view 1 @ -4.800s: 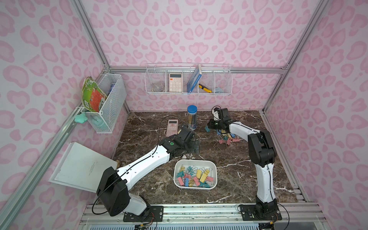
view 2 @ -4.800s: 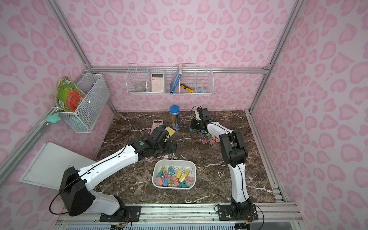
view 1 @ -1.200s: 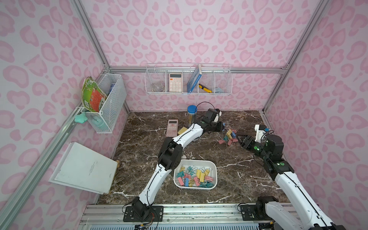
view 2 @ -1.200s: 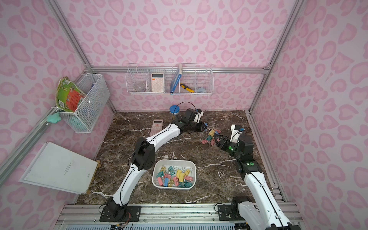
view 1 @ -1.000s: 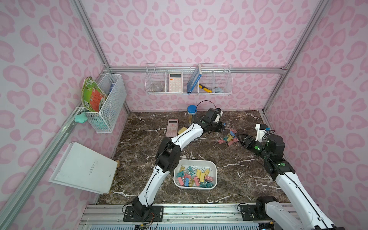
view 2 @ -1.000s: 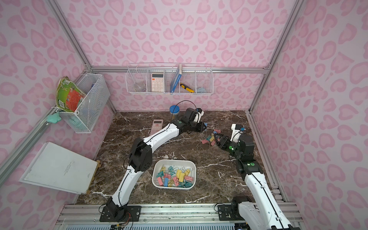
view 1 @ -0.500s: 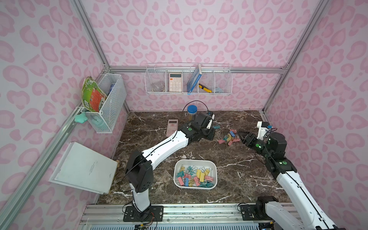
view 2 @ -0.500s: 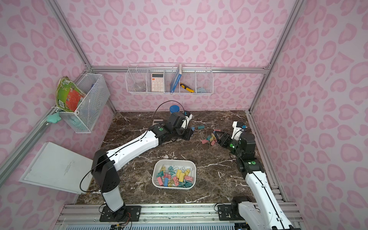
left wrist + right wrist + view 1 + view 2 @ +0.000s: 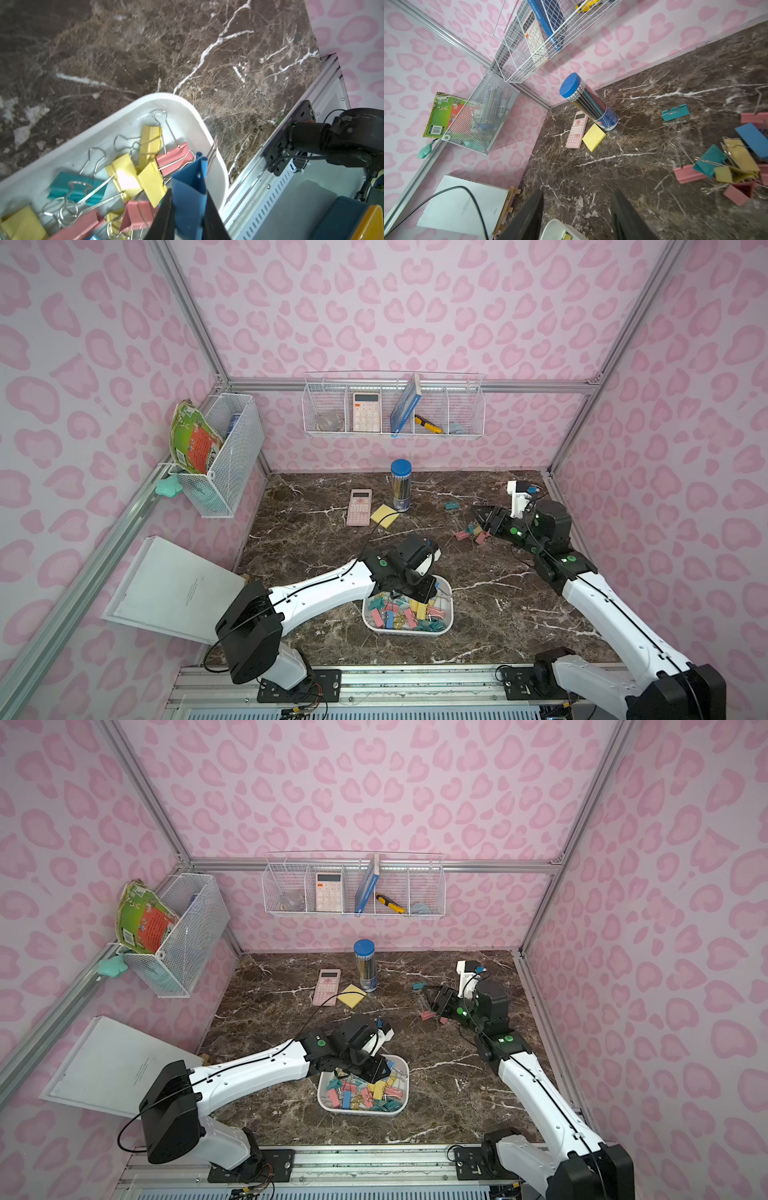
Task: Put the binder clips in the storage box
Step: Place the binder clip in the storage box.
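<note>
The storage box [image 9: 448, 613] [image 9: 405, 1080] is a shallow white tray near the front middle, with several pastel binder clips [image 9: 405, 612] [image 9: 128, 172] lying in it. My left gripper [image 9: 424, 591] [image 9: 374, 1069] [image 9: 188, 207] hangs over the box's far edge, shut on a blue binder clip [image 9: 187, 180]. A small pile of loose binder clips [image 9: 471, 531] [image 9: 735, 162] lies at the back right, and a single teal binder clip [image 9: 451, 504] [image 9: 675, 112] sits behind it. My right gripper [image 9: 478, 512] [image 9: 432, 998] [image 9: 578, 193] hovers at the pile's right side, open, with nothing between its fingers.
A pink calculator [image 9: 359, 506], a yellow sticky-note pad [image 9: 384, 515] and an upright pencil tube with a blue lid [image 9: 401, 485] stand at the back middle. Wire baskets hang on the back wall [image 9: 392, 406] and the left wall [image 9: 224, 452]. A white board [image 9: 174, 589] leans at the left.
My left arm has swung from the back of the table, near the loose pile, forward to the storage box with the blue clip. The right arm has risen and moved sideways, and its gripper has opened.
</note>
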Controlling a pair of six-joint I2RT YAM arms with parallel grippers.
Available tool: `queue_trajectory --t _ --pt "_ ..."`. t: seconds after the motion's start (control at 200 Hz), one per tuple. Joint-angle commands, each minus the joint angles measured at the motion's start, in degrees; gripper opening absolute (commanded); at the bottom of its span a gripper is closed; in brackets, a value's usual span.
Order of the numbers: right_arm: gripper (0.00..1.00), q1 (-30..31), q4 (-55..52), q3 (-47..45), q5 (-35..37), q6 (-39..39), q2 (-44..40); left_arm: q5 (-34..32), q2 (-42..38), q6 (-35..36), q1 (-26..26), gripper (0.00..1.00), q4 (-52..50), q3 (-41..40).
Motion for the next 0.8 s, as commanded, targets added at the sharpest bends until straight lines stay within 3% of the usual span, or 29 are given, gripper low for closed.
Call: queue_trajectory --t 0.0,0.225,0.305,0.375,0.67,0.795 --pt "0.54 1.9 2.9 1.7 1.2 -0.4 2.5 0.4 -0.9 -1.8 -0.6 0.14 0.7 -1.9" --pt "0.54 6.7 3.1 10.2 -1.2 -3.1 11.0 -1.5 -1.5 -2.9 -1.1 0.21 0.6 -5.7" --pt "0.53 8.0 1.5 14.5 -2.8 -4.6 14.7 -1.8 -1.7 -3.0 -1.1 0.31 0.8 -6.0" --pt "0.53 9.5 -0.1 17.9 -3.5 -6.8 17.6 -2.1 -2.0 -3.2 -1.1 0.45 1.0 -6.3" --pt "0.52 16.9 -6.6 36.7 -11.0 -14.7 31.4 -7.5 -5.3 -2.4 -1.1 0.81 1.9 -7.8" --pt "0.52 21.0 -12.6 50.0 -16.3 -17.3 40.2 -11.1 -2.1 0.8 -3.1 0.86 1.4 -6.0"
